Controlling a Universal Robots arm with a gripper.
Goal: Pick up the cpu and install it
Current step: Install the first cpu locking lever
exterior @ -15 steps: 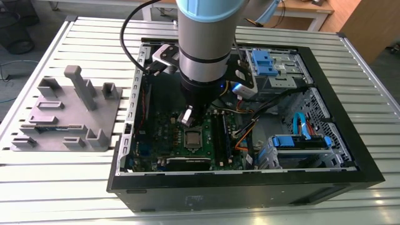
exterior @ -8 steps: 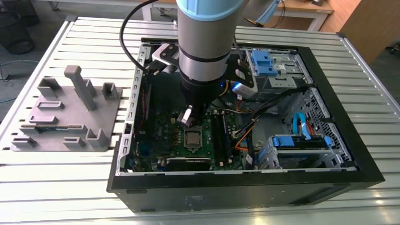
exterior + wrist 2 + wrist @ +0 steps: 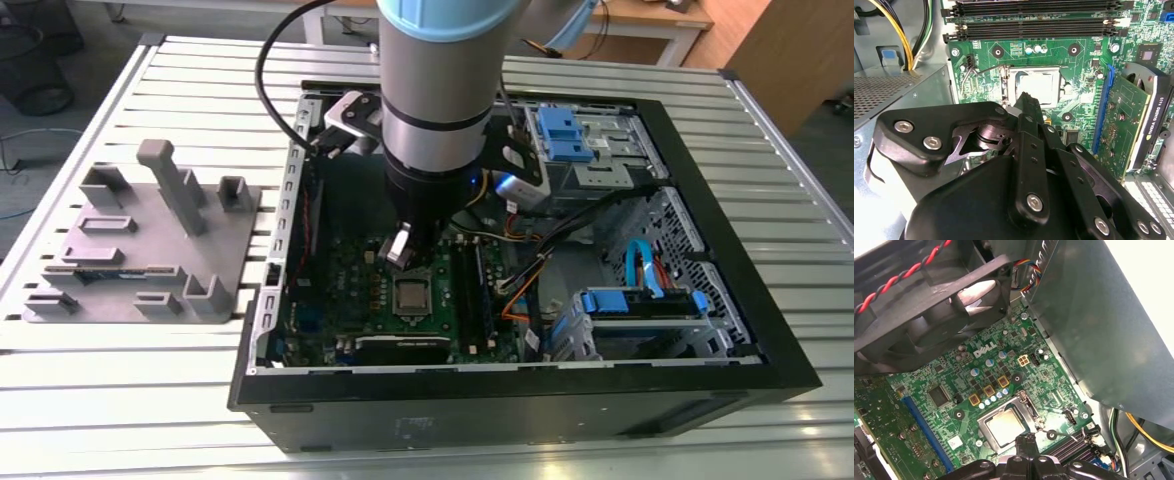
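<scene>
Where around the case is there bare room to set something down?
The slatted table is bare in front of the grey fixture block, and beyond the case on the exterior view's right. Inside it is crowded: the gripper hangs above the cpu, hemmed by cables and the drive cage.

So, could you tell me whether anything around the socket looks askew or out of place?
Nothing stands out. The cpu lies flat and square inside the socket frame on the motherboard. The claw is just above it, holding nothing.

exterior view high, wrist views near motherboard [image 3: 1084,50]
</scene>
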